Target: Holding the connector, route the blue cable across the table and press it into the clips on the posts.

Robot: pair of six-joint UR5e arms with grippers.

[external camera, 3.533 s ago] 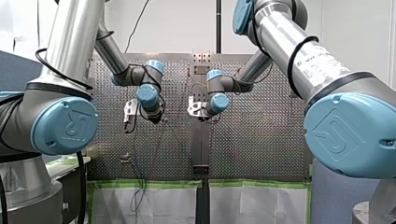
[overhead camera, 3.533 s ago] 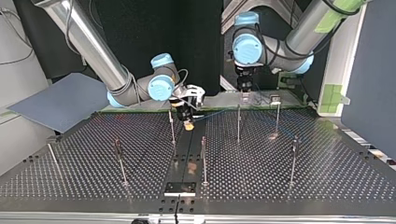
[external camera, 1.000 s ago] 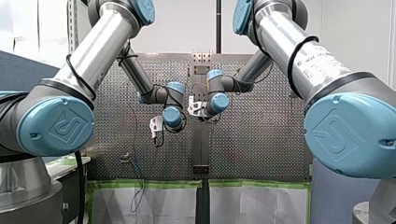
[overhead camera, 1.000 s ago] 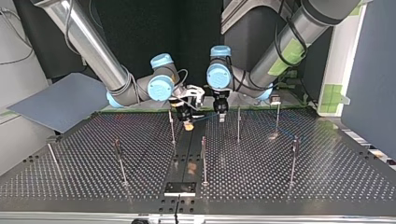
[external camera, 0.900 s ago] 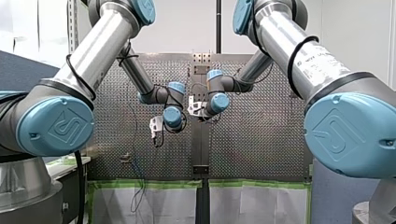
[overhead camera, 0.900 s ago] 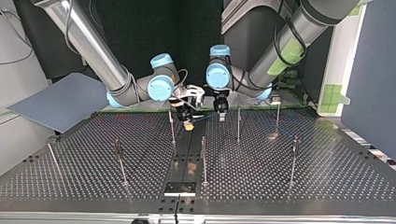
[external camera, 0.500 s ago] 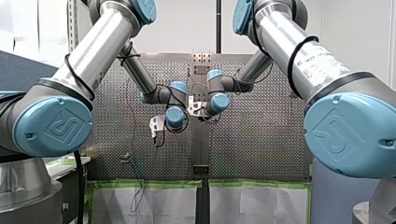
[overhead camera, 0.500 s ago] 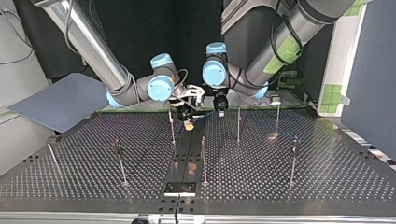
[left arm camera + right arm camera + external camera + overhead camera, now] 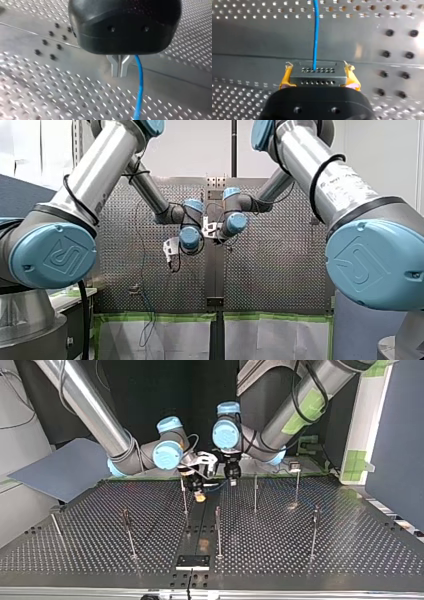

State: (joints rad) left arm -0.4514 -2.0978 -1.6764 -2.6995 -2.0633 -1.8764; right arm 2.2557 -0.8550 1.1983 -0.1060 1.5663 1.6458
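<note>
In the right wrist view my right gripper (image 9: 318, 75) is shut on the grey connector (image 9: 318, 73), with its yellow pads (image 9: 285, 78) on both ends. The blue cable (image 9: 315, 32) leaves the connector straight ahead. In the top view my right gripper (image 9: 199, 494) holds the connector low over the table's far middle. My left gripper (image 9: 232, 481) hangs close beside it, and a short run of blue cable (image 9: 216, 487) lies between them. In the left wrist view my left gripper (image 9: 120, 70) has its metal fingers together. The blue cable (image 9: 139, 87) runs right beside them, not visibly between them.
Several thin posts with clips stand on the perforated table (image 9: 300, 560): one post (image 9: 184, 495) beside my right gripper, another (image 9: 255, 492) just past my left gripper, a third (image 9: 218, 530) nearer the middle. A black plate (image 9: 193, 561) sits at the near edge.
My left arm has swung toward the top view's left, up close to my right gripper and the connector. My right arm has shifted slightly with the connector still held.
</note>
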